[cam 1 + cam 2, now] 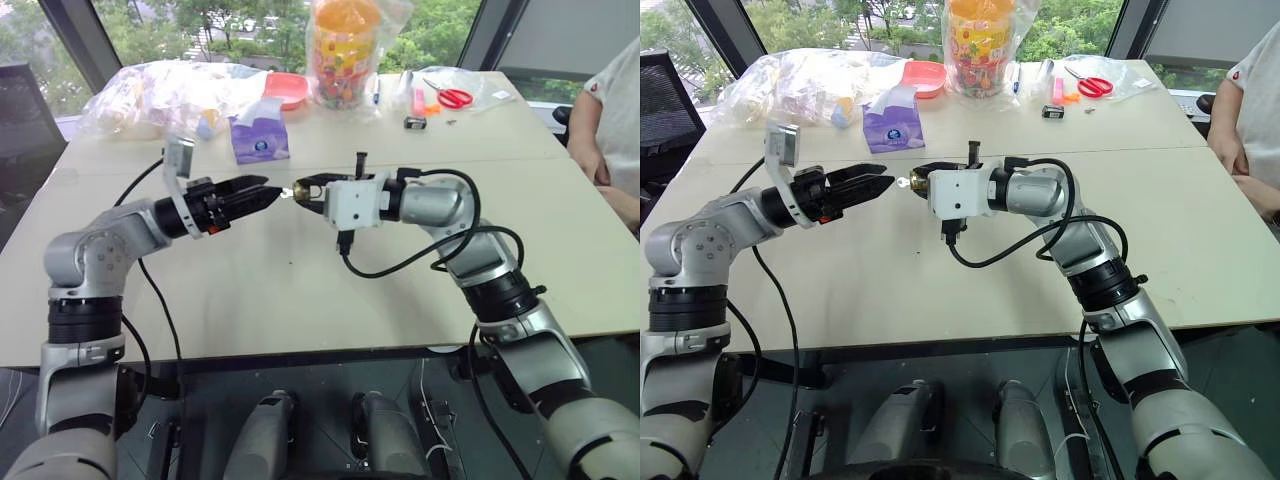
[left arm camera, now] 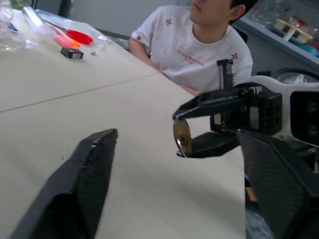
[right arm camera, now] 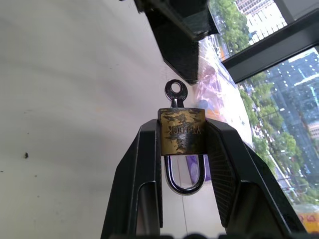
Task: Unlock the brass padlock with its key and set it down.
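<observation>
My right gripper (image 1: 308,188) is shut on the brass padlock (image 3: 182,132) and holds it above the table, near the middle. In the right wrist view the brass body sits clamped between the two fingers, with the silvery shackle (image 3: 184,179) looping back toward the wrist. The key (image 3: 175,92) is in the lock, its round bow sticking out past the fingertips toward my left gripper (image 1: 262,190). That gripper is open, level with the padlock, its tips just short of the key (image 1: 287,192). In the left wrist view the padlock (image 2: 183,138) lies ahead of the left fingers (image 2: 84,174).
At the back of the table (image 1: 300,300) lie clear plastic bags (image 1: 160,95), a purple tissue pack (image 1: 258,140), a pink bowl (image 1: 285,90), a jar of colourful items (image 1: 345,50) and red scissors (image 1: 455,97). A person (image 1: 615,110) sits at the right edge.
</observation>
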Available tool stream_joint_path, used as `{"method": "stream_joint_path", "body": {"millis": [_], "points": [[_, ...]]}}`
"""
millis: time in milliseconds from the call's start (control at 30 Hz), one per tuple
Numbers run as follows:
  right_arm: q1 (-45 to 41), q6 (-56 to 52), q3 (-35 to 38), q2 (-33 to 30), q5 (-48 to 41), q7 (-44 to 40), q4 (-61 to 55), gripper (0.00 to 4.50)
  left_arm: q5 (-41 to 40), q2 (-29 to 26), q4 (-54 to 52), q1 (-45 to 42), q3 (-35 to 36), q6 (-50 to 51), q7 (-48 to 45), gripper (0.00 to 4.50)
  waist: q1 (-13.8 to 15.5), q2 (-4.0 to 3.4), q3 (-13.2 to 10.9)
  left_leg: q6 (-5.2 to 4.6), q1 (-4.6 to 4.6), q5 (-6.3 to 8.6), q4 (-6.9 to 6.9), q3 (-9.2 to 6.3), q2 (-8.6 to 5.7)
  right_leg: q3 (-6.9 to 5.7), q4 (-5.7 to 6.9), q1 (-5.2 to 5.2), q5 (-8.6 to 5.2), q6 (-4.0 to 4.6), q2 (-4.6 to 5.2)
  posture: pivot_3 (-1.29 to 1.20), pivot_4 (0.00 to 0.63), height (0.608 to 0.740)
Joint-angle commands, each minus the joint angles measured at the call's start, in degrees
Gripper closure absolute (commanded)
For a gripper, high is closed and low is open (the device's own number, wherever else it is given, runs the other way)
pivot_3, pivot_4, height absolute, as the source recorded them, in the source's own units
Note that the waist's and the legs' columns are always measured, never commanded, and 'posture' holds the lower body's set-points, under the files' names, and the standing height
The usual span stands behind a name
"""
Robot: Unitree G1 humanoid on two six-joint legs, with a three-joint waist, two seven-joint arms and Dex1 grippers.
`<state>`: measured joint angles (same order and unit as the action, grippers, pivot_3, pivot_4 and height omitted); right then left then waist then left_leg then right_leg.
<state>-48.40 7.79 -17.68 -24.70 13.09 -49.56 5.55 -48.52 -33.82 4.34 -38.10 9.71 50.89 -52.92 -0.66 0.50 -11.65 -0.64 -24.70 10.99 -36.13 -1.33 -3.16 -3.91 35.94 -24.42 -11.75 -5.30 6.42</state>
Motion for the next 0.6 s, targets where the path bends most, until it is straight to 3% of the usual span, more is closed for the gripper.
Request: {"method": "stream_joint_path", "body": {"millis": [33,200,300,400,600], "points": [[-0.7,-0.3,1.1,-0.4,0.5,1.9,-2.9,3.8,0.4,-0.3,0.0,-2.2,-0.5,-0.2,-1.7,2.51,0.0,0.0,0.0,0.0,0.0,0.0,0.01,0.0,0.0,0.0,0.0,-0.01,0.0,0.0,0.0,0.0,0.15,0.74],[-0.8,-0.7,0.9,-0.6,1.2,2.7,-3.5,3.8,1.4,0.6,2.2,-4.0,-0.8,-0.8,-2.1,2.51,0.0,0.0,0.0,0.0,0.0,0.0,0.01,0.0,0.0,0.0,0.0,-0.01,0.0,0.0,0.0,0.0,0.15,0.74],[-0.8,-0.8,0.8,-0.6,1.3,2.8,-3.8,3.8,2.0,1.2,2.7,-4.5,-1.1,-1.0,-2.3,3.3,0.0,0.0,0.0,0.0,0.0,0.0,0.02,0.0,0.0,0.0,-0.01,-0.01,0.0,0.0,0.0,0.0,0.15,0.74],[-0.8,-0.7,0.7,-0.6,1.3,2.9,-3.9,3.8,2.9,1.4,2.8,-4.4,-1.8,-1.2,-2.6,4.47,0.0,0.01,0.0,0.0,0.0,0.0,0.02,0.0,0.0,0.0,-0.01,-0.01,0.0,0.0,0.0,0.0,0.15,0.74],[-1.1,-1.0,0.5,-0.2,1.2,2.8,-4.4,3.8,4.1,2.0,2.8,-4.7,-2.1,-1.7,-2.5,4.47,0.0,0.01,0.0,0.0,0.0,0.0,0.01,0.0,0.0,0.0,-0.01,-0.01,0.0,0.0,0.0,0.0,0.15,0.74]]}}
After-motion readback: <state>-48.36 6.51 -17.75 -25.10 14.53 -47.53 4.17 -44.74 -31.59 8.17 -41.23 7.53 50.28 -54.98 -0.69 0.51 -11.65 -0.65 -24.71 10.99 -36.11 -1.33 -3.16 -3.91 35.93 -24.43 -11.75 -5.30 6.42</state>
